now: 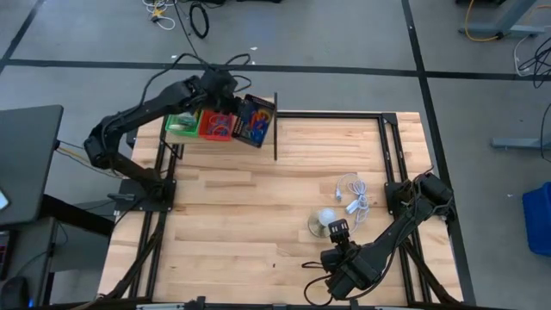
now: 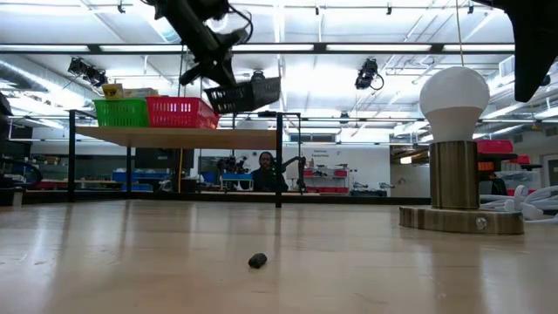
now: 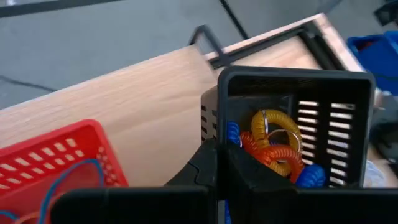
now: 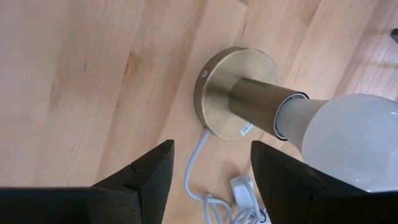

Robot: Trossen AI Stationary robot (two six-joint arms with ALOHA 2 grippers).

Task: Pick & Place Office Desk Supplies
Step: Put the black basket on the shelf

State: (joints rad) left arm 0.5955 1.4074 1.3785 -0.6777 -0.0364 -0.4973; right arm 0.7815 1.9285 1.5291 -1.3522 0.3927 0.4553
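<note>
high: left gripper [image 1: 244, 110] pinching black basket [image 1: 255, 120] lifted at tabletop [image 1: 258, 215] far edge | low: basket tilting | left wrist: coiled loops [image 3: 273, 146] sitting inside | right wrist: right gripper [image 4: 211, 171] spread over lamp [image 4: 298, 124] | step: carrying; next likely setting it down on shelf

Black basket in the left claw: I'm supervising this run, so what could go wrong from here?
1. The left claw pinches only the rim of the black basket, which hangs tilted off the shelf; it might slip.
2. The coiled loops could spill out.
3. The open right claw hovers close to the lamp and might knock it.
</note>
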